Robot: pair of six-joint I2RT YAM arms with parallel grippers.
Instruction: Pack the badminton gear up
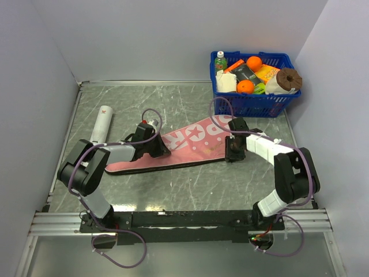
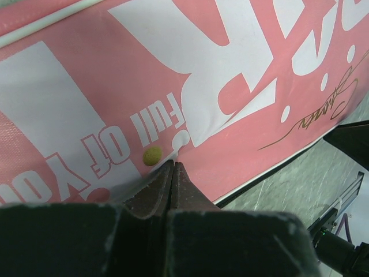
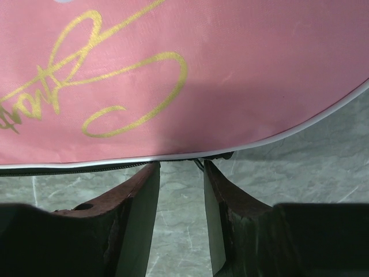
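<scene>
One pink bag (image 1: 190,144) lies flat across the counter (image 1: 173,190). Left jaws pinch together on a pucker of its fabric; right jaws stand half apart at its right end, gripping nothing.

the pink bag (image 1: 187,143) looks like matt woven cloth, its white letters printed flat, its gold script slightly shiny. the table (image 1: 190,184) is smooth and marble-patterned, with a faint sheen. the blue basket (image 1: 253,105) is glossy plastic lattice. the right gripper's (image 3: 181,164) pads (image 3: 141,196) look dull, rough and brownish.
</scene>
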